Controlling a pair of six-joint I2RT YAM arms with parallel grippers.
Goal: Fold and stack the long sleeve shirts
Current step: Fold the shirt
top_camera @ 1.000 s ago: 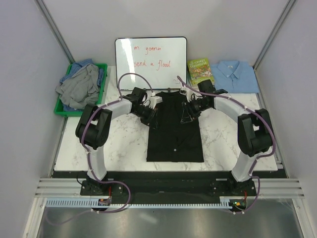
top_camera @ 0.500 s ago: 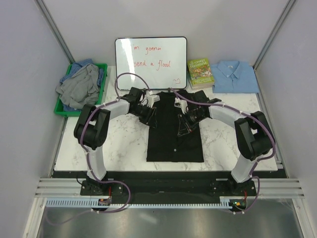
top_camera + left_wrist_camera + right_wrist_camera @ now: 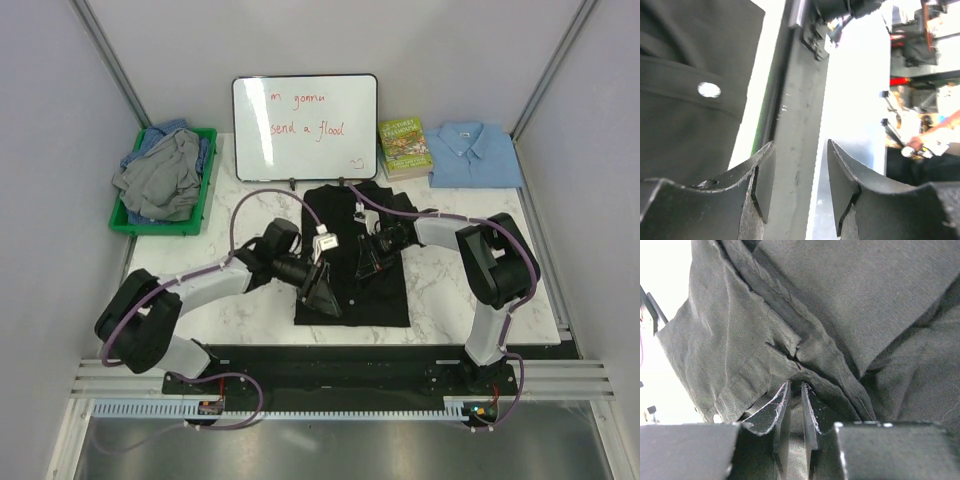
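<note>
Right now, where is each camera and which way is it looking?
Top external: high behind, looking down at the table; both arms show.
Left wrist: on the left gripper, facing the table's near edge; open fingers show.
Right wrist: on the right gripper, close on the black shirt; pinching fingers show.
All three see that shirt.

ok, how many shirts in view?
4: black shirt at centre, light blue shirt folded at far right, grey shirt and blue shirt heaped in the green bin. The heap may hide more.

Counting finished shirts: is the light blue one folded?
Folded: the light blue shirt lies as a compact rectangle, collar showing, beside the book.
</note>
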